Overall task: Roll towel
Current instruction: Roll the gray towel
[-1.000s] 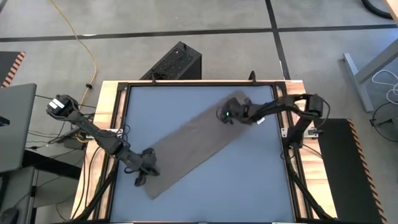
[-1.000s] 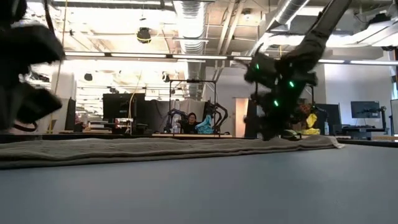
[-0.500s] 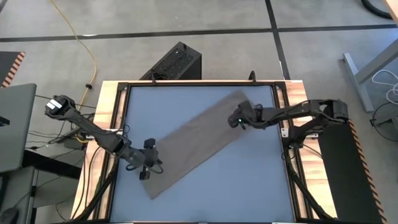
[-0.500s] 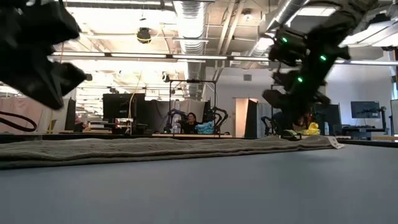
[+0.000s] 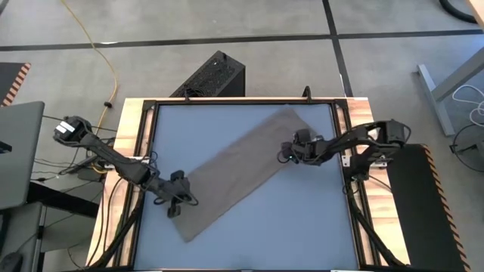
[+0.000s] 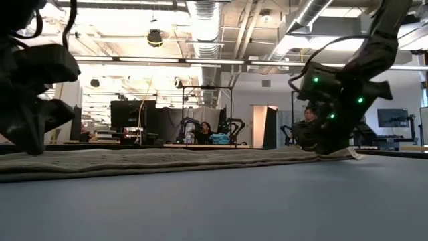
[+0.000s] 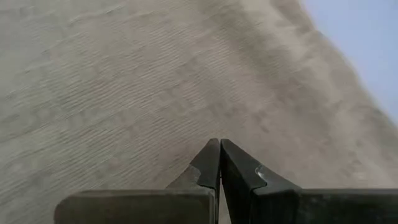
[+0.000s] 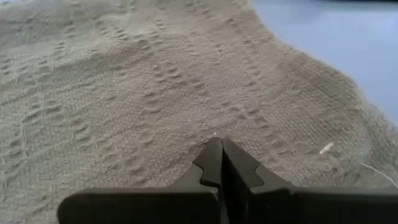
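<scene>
Across the blue table (image 5: 302, 219) the towel (image 5: 234, 170) lay flat and diagonal, its two ends right under the left gripper (image 5: 175, 205) and right gripper (image 5: 288, 153), both pinched shut, gripping nothing.

Left gripper (image 5: 175, 202) and right gripper (image 5: 289, 152) both low, fingers pressed together

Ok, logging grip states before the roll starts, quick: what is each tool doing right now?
Left tool: closed, empty, over the towel near its lower-left end.
Right tool: closed, empty, over the towel's right edge.
</scene>
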### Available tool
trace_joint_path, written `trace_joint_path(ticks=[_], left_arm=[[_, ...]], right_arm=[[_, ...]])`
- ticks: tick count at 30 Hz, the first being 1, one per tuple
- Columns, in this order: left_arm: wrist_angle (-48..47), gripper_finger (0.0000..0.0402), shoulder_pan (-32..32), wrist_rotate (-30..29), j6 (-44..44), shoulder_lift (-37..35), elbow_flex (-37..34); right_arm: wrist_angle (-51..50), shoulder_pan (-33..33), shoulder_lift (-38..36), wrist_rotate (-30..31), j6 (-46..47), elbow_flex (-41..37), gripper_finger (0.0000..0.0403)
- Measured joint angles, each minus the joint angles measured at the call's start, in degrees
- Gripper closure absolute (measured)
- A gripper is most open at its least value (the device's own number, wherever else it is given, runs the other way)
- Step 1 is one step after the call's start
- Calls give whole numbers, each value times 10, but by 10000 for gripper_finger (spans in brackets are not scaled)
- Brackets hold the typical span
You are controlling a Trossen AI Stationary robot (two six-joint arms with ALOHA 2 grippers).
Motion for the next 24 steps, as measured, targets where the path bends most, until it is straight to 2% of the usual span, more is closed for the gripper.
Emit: trace_joint_path(ticks=[6,13,18,24], left_arm=[[41,401,-43,6,-36,11,0],[128,401,-96,1,-65,91,2],[170,401,-100,0,13,130,36],[109,402,-91,-18,132,112,92]], right_arm=[[36,-14,45,1,-12,3,377],[49,-18,14,-2,-109,2,376],[51,-17,-43,-36,-184,15,376],[49,-1,-122,-50,-276,45,376]])
